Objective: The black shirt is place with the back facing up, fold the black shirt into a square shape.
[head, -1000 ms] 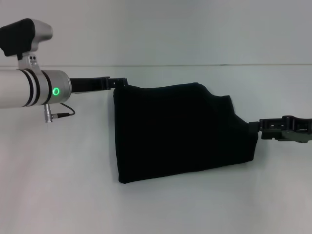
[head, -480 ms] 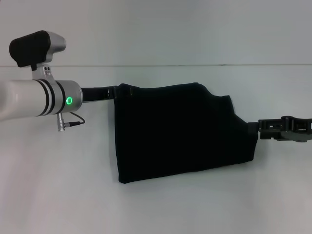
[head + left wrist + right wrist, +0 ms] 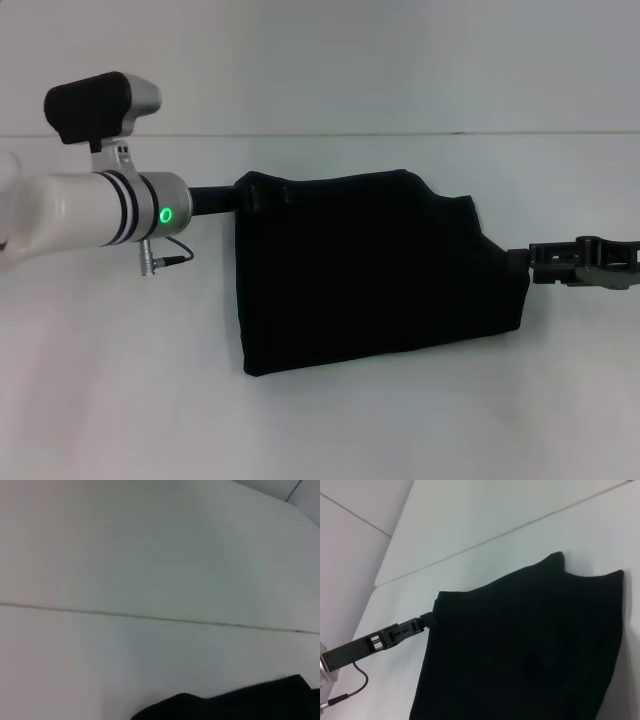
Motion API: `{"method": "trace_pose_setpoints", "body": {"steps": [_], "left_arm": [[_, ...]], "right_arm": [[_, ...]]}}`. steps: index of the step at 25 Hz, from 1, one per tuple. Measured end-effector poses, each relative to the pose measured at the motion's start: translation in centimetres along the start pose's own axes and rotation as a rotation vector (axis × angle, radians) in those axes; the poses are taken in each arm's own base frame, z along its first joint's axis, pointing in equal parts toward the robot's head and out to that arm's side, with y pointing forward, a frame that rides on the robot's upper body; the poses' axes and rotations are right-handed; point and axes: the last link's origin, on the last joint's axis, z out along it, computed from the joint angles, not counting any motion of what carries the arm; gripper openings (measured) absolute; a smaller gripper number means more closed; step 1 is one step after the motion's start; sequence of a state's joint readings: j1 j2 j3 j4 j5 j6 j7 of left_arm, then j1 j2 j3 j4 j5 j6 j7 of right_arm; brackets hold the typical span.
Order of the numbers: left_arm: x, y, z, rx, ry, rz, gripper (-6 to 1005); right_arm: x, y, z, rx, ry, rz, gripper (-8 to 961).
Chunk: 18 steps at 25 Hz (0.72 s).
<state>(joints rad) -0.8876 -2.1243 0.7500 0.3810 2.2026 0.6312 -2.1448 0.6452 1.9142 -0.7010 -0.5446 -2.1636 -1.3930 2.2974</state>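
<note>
right wrist shows left gripper [image 3: 431, 617] at black shirt [image 3: 530, 645]

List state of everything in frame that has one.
shirt: folded, flat on table, print hidden
left gripper: at the shirt's far left corner, tip over the fabric
right gripper: at the shirt's right edge
left arm LED: lit green
table: white, bearing the shirt
</note>
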Motion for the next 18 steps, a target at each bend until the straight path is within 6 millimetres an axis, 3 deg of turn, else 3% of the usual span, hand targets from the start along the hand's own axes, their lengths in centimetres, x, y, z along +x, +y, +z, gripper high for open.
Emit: {"method": "trace_pose_setpoints", "body": {"steps": [6,11,18], "left_arm": [[0.10,0.65,0.36,-0.003,0.004,0.031,907],[0.08,0.67,0.59,0.019,0.015,0.068,695],[-0.21,0.32,0.57,0.036,0.025,0.061,560]], "right_arm": [[-0.24,-0.15,-0.23,0.009,-0.007,-0.002,711],[-0.34,-0.20,-0.33,0.012,-0.010,-0.003,711],[-0.27,-0.30,-0.39,0.015,-0.010,-0.002,709]]}}
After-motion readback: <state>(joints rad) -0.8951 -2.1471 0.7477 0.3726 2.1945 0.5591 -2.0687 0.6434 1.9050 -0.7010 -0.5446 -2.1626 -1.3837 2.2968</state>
